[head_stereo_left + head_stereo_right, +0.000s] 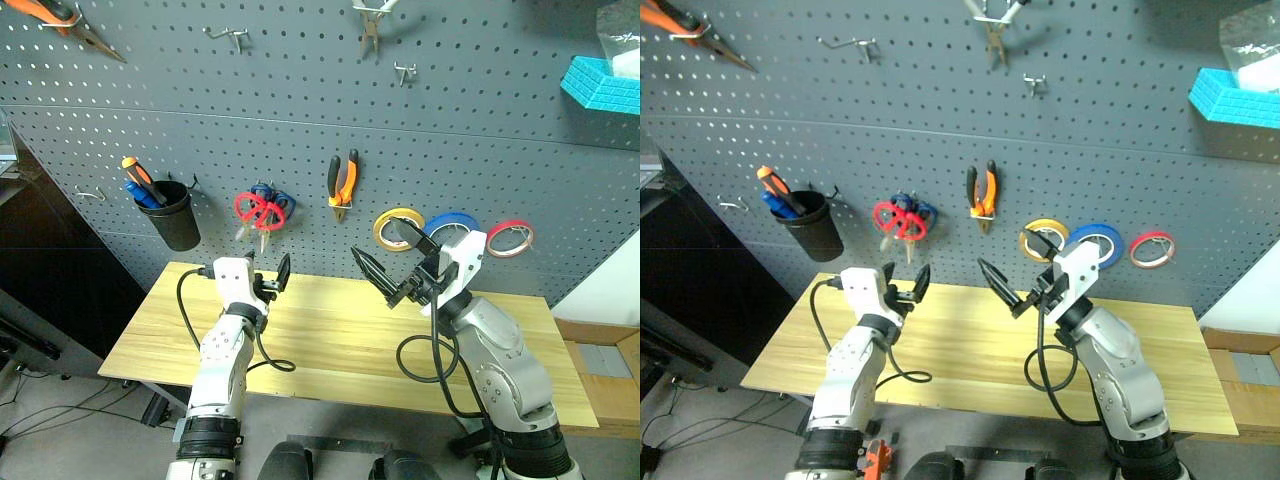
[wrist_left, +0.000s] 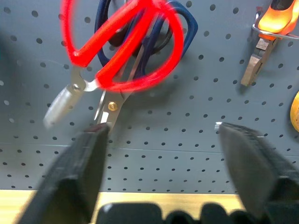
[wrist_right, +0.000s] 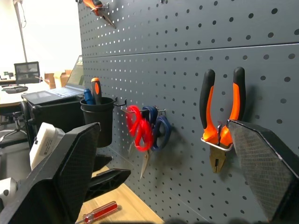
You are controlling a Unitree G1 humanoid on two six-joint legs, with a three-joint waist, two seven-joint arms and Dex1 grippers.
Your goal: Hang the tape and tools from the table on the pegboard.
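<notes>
Starting at the far left of the pegboard (image 1: 300,120), there's a black cup (image 1: 172,214) hanging with an orange-handled and a blue-handled tool poking out of it. Next over, the red-handled scissors (image 1: 256,213) hang on a hook right on top of the blue-handled scissors (image 1: 278,205), so the two pairs overlap; in the left wrist view the red loops sit in front of the blue ones with the blades pointing down. The left gripper (image 1: 268,278) sits just below and in front of them, fingers spread wide with nothing between them, not touching the scissors. Then come the pliers (image 1: 342,183) with orange-and-black handles, hung nose down on a small wire hook. The right gripper (image 1: 392,262) is up in front of the board, also spread wide and empty, angled a bit toward the left. Behind it there's the yellow roll (image 1: 397,227), then the blue tape (image 1: 452,224) partly hidden by the right wrist, then the thin red roll (image 1: 510,237), all on the board in a row. Down on the table (image 1: 330,340), the right wrist view catches the slim red-handled tool (image 3: 99,212) lying flat on the wood close to the board, near the left gripper.
</notes>
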